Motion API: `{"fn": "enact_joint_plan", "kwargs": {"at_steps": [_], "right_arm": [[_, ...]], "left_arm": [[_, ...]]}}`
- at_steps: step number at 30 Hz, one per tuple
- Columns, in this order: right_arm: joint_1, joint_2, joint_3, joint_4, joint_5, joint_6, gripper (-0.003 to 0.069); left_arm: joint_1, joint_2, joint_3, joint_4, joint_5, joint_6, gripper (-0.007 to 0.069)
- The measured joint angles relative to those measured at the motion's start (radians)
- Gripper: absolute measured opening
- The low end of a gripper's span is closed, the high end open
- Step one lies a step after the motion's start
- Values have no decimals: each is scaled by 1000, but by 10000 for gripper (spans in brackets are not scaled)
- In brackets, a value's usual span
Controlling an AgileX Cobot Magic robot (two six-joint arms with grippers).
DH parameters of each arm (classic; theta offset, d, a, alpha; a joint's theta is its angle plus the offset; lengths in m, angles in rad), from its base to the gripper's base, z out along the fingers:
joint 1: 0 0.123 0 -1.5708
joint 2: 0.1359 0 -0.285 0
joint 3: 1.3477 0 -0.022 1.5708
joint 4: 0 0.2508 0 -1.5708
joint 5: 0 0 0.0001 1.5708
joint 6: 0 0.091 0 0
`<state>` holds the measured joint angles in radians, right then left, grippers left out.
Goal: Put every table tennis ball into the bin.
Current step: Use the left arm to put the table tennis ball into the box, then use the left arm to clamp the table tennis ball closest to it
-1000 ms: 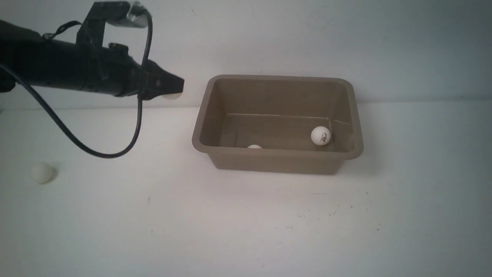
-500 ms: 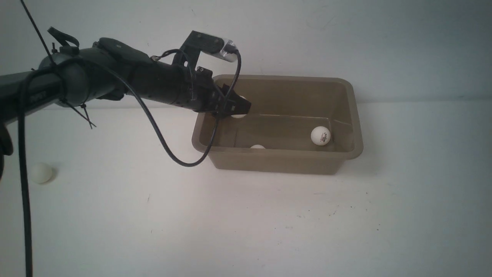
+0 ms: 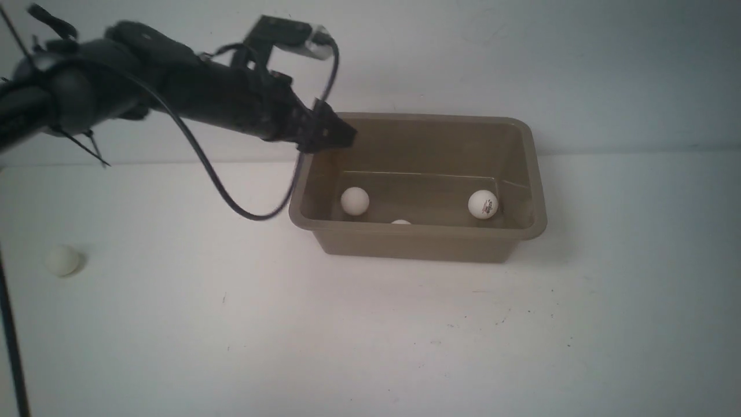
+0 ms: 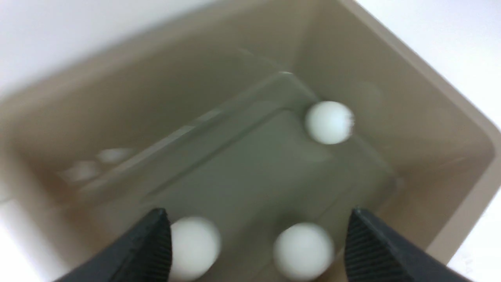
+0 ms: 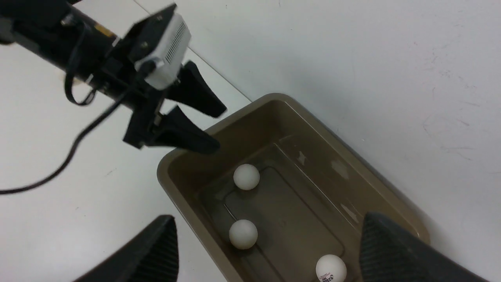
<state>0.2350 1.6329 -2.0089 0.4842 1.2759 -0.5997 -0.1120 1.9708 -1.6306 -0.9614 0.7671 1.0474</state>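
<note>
At the lower left of the front view, a lone ball (image 3: 62, 260) lies on the white table (image 3: 370, 336), well apart from the bin (image 3: 417, 231) at centre-right. A second ball (image 3: 400, 222) barely peeks over the bin's near wall. Farther in rest a plain ball (image 3: 354, 201) at left and a logo ball (image 3: 483, 204) at right. My left gripper (image 3: 338, 134) hangs over the bin's far-left corner, jaws spread wide and empty. My right gripper (image 5: 270, 243), seen only from its own wrist, gapes wide, holding nothing.
</note>
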Motion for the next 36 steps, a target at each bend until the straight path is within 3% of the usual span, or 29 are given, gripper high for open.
{"fn": "enact_joint_plan", "kwargs": {"at_steps": [9,11,16,21,25,36], "right_arm": [[0,0,0,7,0,-13,564],[0,0,0,7,0,-15,564],[0,0,0,7,0,-20,564],[0,0,0,9,0,-22,564],[0,0,0,10,0,-22,564],[0,0,0,10,0,-22,564]], "left_arm": [[182,-181,-5,497,197,-438,499],[192,-183,-5,544,223,-469,499],[211,-173,-5,799,312,-624,499],[219,-146,-5,976,334,-695,499],[258,-89,-5,1029,360,-703,499],[362,10,-5,987,324,-703,499]]}}
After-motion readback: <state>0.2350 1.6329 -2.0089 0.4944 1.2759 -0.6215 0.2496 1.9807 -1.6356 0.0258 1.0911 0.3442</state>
